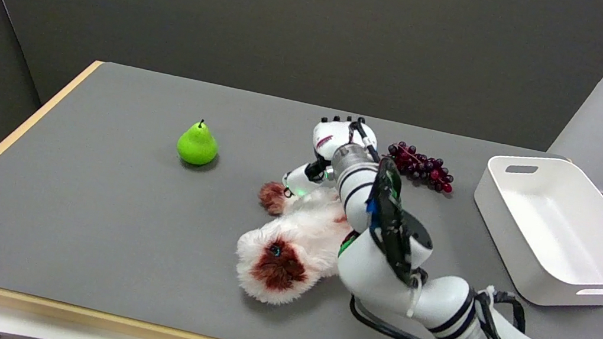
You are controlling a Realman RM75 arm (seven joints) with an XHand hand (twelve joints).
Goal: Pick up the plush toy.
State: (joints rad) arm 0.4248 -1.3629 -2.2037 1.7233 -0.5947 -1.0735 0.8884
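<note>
Now we go across the table (92,210) from left to right. First we see a green pear (197,144), upright, well apart from everything else. Next comes the toy (294,240), a white plush animal with red-brown face and paws, lying on the grey top near the middle, with its face toward us and one paw pointing to the far left. Our right hand (322,158) is just above the far end of the toy, palm turned down. The thumb reaches down next to that paw, and the fingers point to the far side. We cannot tell if the hand already holds the fur or only hovers over it, because the wrist and the arm hide the part below.

Farther right lie the grapes (420,166), near the hand, and then a white bin (567,233) at the table's right edge.

What can go wrong, in our judgement: the fur is soft and loose, so the fingers may catch only some hair or one paw, and the toy may slip out or hang down and fall when we lift. Also the forearm lies over the body of the toy and may push or drag it aside. The grapes are close enough that a wide move may knock them.
</note>
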